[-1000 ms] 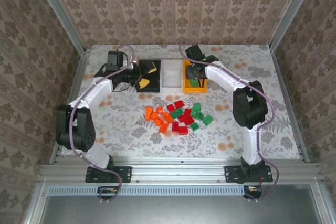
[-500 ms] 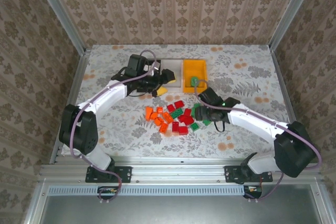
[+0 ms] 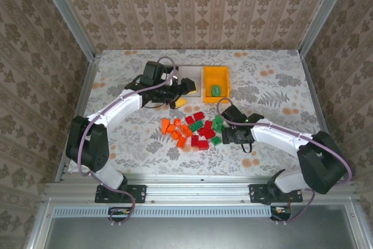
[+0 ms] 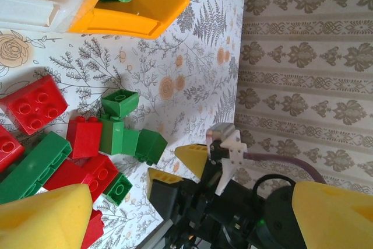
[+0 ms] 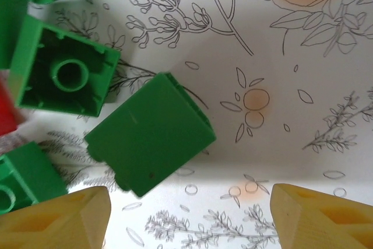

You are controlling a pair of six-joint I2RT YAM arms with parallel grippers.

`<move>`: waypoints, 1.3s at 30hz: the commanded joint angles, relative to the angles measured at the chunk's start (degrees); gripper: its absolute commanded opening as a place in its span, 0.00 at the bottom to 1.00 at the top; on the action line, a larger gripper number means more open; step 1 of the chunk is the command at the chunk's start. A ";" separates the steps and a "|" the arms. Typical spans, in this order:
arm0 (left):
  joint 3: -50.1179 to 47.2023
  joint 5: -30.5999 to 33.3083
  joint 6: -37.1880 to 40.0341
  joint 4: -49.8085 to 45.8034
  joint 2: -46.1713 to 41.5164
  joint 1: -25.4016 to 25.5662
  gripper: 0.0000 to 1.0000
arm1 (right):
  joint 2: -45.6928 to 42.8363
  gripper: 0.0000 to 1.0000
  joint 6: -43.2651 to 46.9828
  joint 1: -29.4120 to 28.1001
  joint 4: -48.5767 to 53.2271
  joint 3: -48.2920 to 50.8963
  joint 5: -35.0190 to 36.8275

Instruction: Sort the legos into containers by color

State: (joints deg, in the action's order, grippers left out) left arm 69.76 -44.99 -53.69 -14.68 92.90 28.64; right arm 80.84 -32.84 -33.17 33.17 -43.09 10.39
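Observation:
The legos lie in a loose pile mid-table: orange ones (image 3: 172,129) on the left, red (image 3: 200,139) in the middle, green (image 3: 219,125) on the right. My right gripper (image 3: 225,134) hangs open low over the green end; a green brick (image 5: 148,141) lies on its side just ahead of its left fingertip (image 5: 58,220), not between the jaws. My left gripper (image 3: 183,93) is open and empty above the front of the white container (image 3: 189,79). One green lego (image 3: 215,90) lies in the orange-yellow container (image 3: 224,80). My left arm covers the black container.
In the left wrist view, red bricks (image 4: 32,106) and green bricks (image 4: 119,129) lie between the orange-yellow container (image 4: 140,10) and the right gripper (image 4: 178,170). Metal rails and patterned walls enclose the table (image 3: 274,86), with bare cloth to the right and left of the pile.
My right gripper left the orange-yellow container, where a green lego now lies, and came down to the green bricks. My left arm swung right, from the black container toward the white one.

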 commanded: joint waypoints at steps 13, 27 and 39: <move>1.61 -0.10 2.01 -1.58 0.96 -0.52 0.91 | 11.89 0.70 4.97 8.97 -6.61 -6.17 2.74; 1.79 -0.43 2.01 -1.53 1.62 -1.42 0.92 | 13.57 0.37 7.15 9.70 -10.39 -7.51 2.96; 1.92 -0.43 1.81 -1.55 1.16 -6.82 0.92 | 6.81 0.31 8.79 8.03 -6.57 -14.25 5.02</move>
State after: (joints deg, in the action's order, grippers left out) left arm 69.84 -45.04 -53.01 -15.07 94.02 23.94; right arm 89.69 -25.28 -24.49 25.87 -52.49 13.41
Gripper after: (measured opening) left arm 0.918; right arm 0.425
